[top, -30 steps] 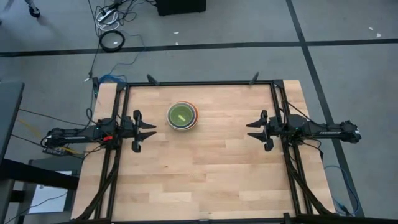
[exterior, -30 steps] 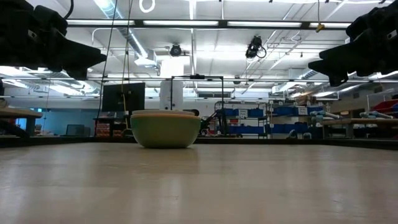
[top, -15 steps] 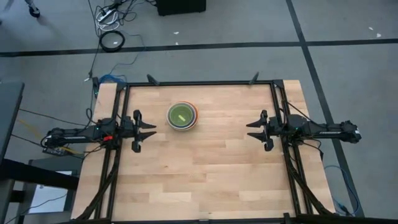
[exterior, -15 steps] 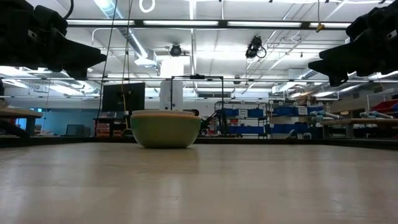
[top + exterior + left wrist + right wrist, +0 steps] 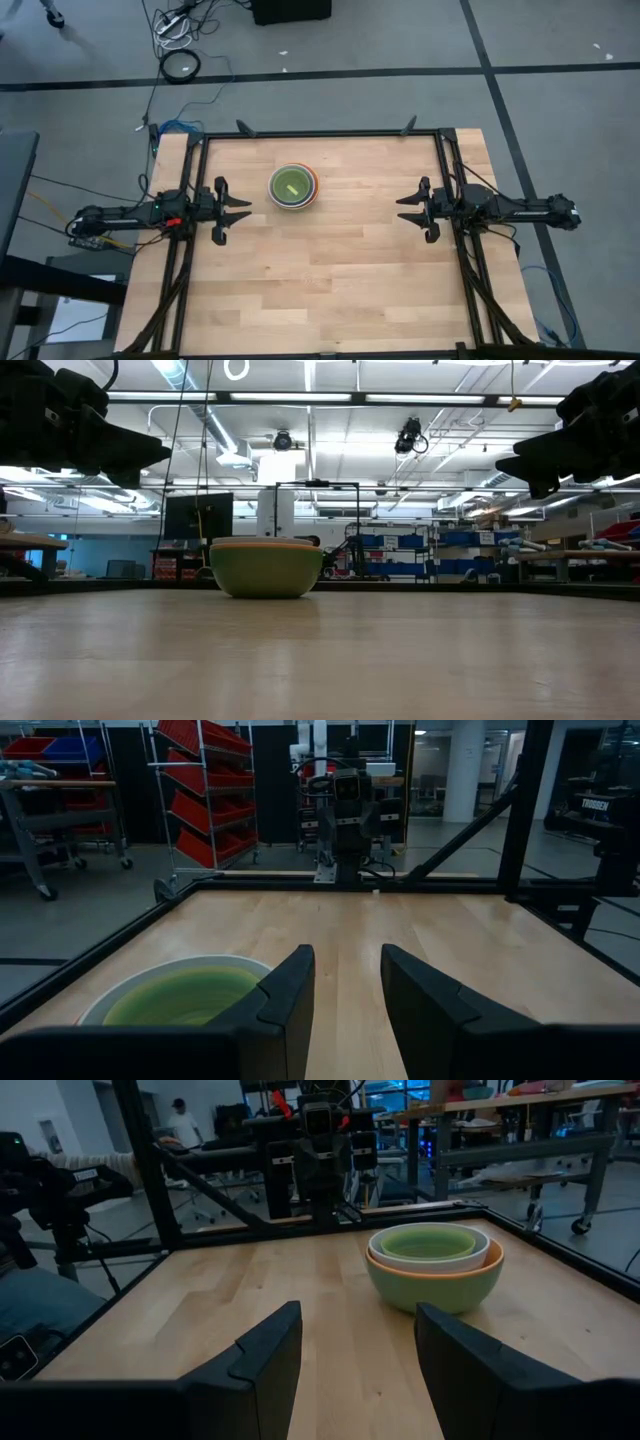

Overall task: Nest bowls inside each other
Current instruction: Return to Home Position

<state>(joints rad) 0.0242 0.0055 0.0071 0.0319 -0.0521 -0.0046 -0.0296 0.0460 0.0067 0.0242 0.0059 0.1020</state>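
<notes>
The bowls stand nested in one stack point(image 5: 293, 187) on the table, left of centre toward the far edge. A sage green bowl point(image 5: 435, 1291) rests on the wood, with an orange rim point(image 5: 492, 1260) and a white bowl point(image 5: 432, 1252) inside it; the innermost shows green point(image 5: 185, 997). My left gripper point(image 5: 240, 210) waits open at the left side, level, near the stack without touching it. My right gripper point(image 5: 405, 209) waits open at the right side, pointing level toward the table's middle.
A black frame point(image 5: 320, 133) runs round the table's far and side edges. Bare wood point(image 5: 330, 270) spreads over the middle and near half. In the wrist views, shelves, benches and a distant person point(image 5: 183, 1122) show in the room beyond.
</notes>
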